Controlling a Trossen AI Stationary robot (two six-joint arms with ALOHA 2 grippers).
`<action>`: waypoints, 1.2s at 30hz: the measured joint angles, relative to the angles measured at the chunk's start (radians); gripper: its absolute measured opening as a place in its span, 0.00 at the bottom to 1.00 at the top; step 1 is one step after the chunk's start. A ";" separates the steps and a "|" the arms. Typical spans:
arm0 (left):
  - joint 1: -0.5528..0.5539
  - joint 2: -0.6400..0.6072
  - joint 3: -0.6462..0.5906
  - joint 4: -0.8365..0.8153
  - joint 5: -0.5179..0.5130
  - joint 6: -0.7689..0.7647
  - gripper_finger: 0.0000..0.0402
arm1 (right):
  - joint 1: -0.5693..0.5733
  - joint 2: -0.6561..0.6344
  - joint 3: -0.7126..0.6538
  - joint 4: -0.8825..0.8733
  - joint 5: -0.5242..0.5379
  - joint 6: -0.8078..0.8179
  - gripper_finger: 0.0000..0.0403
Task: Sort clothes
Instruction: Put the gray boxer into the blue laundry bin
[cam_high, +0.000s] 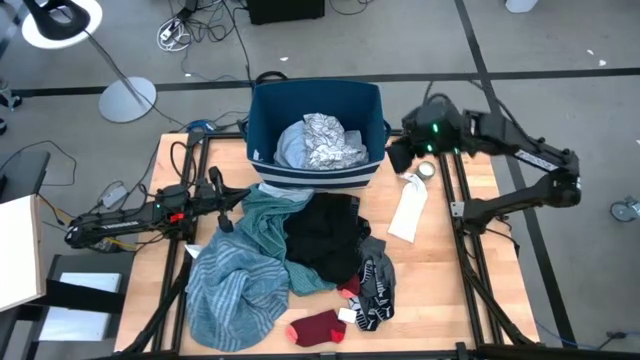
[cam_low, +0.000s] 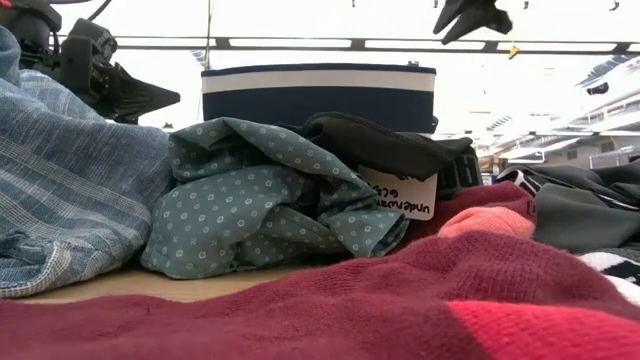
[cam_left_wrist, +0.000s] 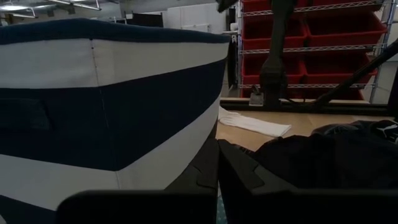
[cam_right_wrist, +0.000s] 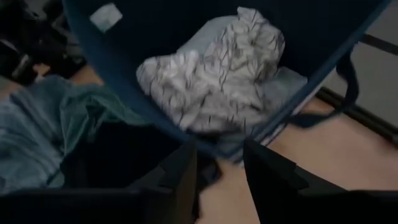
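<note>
Red sock nearest on wooden table, left gripper closed empty, right gripper parted beside bin

white patterned garment crumpled in the bin; teal striped, black clothes heaped beside red sock.

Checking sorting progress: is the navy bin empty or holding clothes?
Holding clothes: the navy bin holds a white patterned garment atop a light blue one.
</note>
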 joint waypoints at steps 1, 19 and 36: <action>0.000 0.000 0.000 0.000 0.000 0.000 0.03 | 0.039 -0.021 -0.030 0.001 0.039 0.030 0.32; 0.000 0.000 0.000 0.000 0.000 0.000 0.03 | 0.685 -0.028 -0.535 0.267 0.097 0.567 0.27; 0.000 0.000 0.000 0.000 0.000 0.000 0.03 | 0.709 0.324 -0.536 0.462 -0.075 0.553 0.26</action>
